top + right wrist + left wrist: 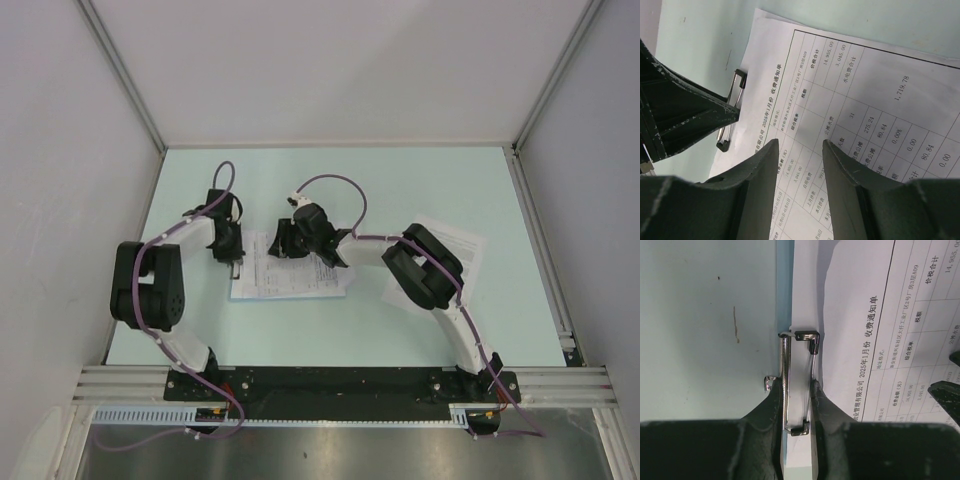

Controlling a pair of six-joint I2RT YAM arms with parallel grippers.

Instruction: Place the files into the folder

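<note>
Mid-table, the folder's (785, 295) silver clip (800, 335) is pinched by the left gripper (797, 390); the right gripper (800, 145) is held unclenched over the files (865, 100). Open table (330, 180) is left beyond; further sheets (470, 245) are shown only overhead.

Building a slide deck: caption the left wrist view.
Left pincer squeezes the silver clip of the folder at the edge of a printed sheet.

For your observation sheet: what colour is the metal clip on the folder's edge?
Silver clip with black tips; left wrist view shows it best.
</note>
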